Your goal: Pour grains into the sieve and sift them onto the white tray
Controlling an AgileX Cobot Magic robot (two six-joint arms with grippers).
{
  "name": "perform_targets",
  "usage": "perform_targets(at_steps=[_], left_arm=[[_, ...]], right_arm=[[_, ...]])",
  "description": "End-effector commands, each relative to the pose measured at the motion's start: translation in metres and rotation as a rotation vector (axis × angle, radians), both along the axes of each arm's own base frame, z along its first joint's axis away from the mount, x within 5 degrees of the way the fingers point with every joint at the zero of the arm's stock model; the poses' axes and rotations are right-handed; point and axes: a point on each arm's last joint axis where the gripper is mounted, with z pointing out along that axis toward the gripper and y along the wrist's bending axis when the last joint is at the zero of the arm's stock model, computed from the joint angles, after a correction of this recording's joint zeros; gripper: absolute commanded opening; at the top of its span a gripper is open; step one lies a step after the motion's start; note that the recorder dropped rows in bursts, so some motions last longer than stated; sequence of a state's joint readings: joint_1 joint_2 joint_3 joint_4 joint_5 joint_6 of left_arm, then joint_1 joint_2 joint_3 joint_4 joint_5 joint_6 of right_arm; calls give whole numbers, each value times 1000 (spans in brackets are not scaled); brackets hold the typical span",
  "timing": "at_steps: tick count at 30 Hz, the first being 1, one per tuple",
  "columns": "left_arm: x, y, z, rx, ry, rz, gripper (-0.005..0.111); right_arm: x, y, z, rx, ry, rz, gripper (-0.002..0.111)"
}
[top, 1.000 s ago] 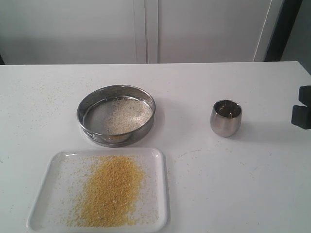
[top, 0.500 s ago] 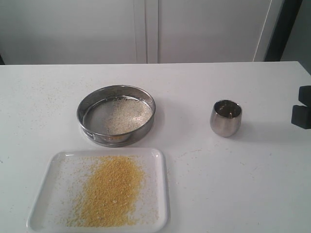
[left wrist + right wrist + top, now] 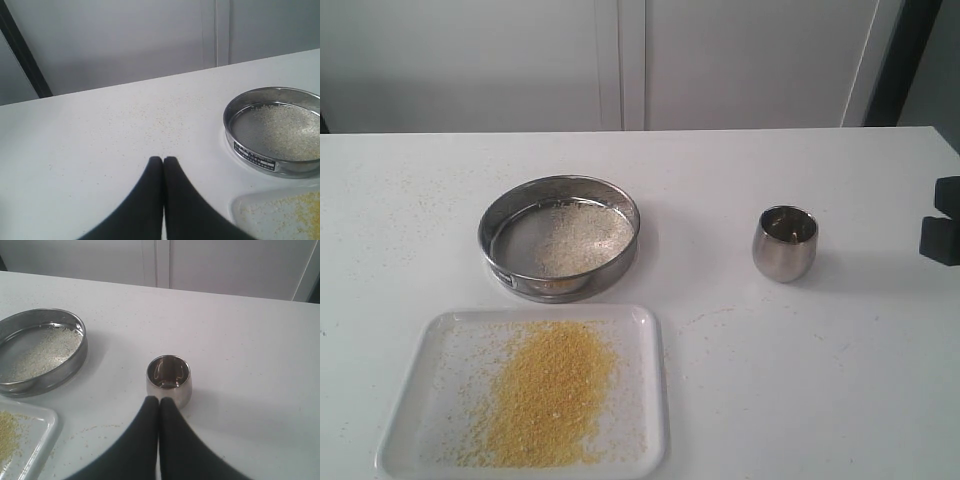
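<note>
The sieve (image 3: 520, 282) stands on the white table, with pale whitish grains (image 3: 575, 235) lying on its mesh. In front of it lies the white tray (image 3: 435, 345), holding a heap of fine yellow grains (image 3: 550, 392). My left gripper (image 3: 163, 160) is shut and empty. It hovers over bare table beside the sieve (image 3: 250, 152) and a corner of the tray (image 3: 242, 210). My right gripper (image 3: 159, 400) is also shut and empty, well away from the small steel cup (image 3: 168, 382) and not touching it. The sieve (image 3: 77, 357) and the tray (image 3: 47, 422) show off to its side.
The steel cup (image 3: 784, 243) stands upright right of the sieve and looks empty. Stray grains speckle the table around the sieve and tray. Two dark blocks (image 3: 942, 222) show at the right edge. A pale wall runs behind the table's far edge.
</note>
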State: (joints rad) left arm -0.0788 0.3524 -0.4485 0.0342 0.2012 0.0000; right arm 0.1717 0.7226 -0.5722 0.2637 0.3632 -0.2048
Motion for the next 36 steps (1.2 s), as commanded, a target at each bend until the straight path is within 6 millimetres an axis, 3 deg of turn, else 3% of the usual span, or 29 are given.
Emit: perform_targets(at_steps=[1, 8, 22, 36], left_arm=[[-4, 2, -8, -11, 2, 25, 0], [-7, 3, -20, -16, 17, 38, 0], [-9, 3, -20, -16, 11, 38, 0], [-16, 3, -51, -29, 39, 37, 0]], right_arm=[[1, -1, 0, -3, -8, -5, 0], [1, -1, 0, -3, -8, -5, 0], [1, -1, 0, -3, -10, -5, 0], [1, -1, 0, -3, -10, -5, 0]])
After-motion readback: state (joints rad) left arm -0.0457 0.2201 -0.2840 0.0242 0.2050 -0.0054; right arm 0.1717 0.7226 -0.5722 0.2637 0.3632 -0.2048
